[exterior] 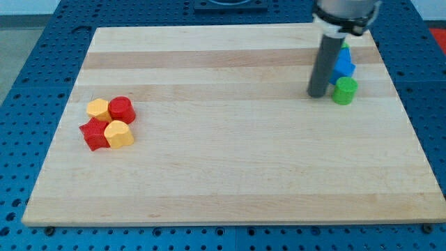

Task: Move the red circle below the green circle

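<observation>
The red circle (pixel 122 109) sits near the view's left edge of the wooden board (pixel 230 167), in a tight cluster with a yellow hexagon (pixel 98 109), a red star (pixel 93 134) and a yellow heart-like block (pixel 119 134). The green circle (pixel 343 90) is far off at the view's upper right. My tip (pixel 318 94) rests on the board just left of the green circle, close to it. The red circle is far to the left of my tip.
A blue block (pixel 342 63) stands just above the green circle, partly hidden behind the rod, with a sliver of another green block above it. A blue perforated table surrounds the board.
</observation>
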`<act>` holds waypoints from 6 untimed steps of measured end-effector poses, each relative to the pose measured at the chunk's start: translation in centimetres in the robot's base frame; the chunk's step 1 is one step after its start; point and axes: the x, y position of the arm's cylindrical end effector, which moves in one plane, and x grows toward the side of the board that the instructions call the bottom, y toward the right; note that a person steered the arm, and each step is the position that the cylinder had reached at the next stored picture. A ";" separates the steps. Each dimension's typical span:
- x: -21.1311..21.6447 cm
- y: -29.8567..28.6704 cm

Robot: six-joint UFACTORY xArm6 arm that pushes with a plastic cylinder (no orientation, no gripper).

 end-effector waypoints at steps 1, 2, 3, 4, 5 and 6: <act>-0.8 -8.9; -1.7 -19.0; -1.8 -30.0; -1.8 -39.9; -1.7 -43.5; -0.2 -43.5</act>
